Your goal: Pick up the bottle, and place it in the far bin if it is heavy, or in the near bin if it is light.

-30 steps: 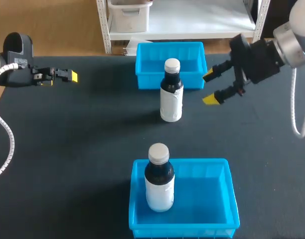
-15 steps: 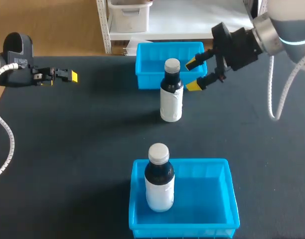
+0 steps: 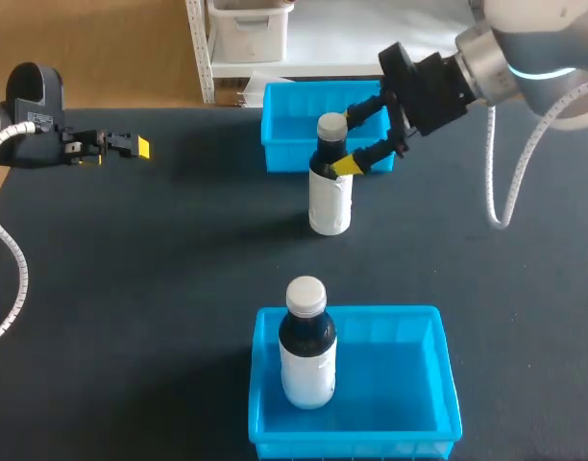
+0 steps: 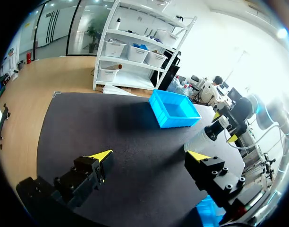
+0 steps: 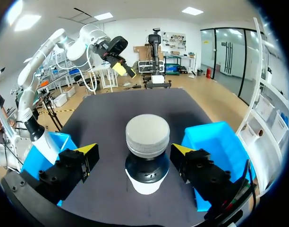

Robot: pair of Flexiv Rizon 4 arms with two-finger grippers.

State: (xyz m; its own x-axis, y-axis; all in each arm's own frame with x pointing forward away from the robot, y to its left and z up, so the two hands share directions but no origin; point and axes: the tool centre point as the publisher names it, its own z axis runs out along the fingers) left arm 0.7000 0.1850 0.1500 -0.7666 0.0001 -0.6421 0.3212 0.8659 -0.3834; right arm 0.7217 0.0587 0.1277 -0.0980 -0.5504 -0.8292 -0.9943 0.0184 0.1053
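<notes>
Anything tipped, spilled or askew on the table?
Nothing stands out. The free-standing bottle is upright and capped between the right gripper's open fingers; the second bottle stands upright in the near bin. No spill visible.

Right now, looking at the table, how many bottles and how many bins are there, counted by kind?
Bottles: 2 (loose bottle, binned bottle)
Blue bins: 2 (far bin, near bin)
Total: 4

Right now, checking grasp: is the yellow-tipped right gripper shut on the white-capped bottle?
Open: yellow-tipped right gripper straddles white-capped bottle, gaps either side.
</notes>
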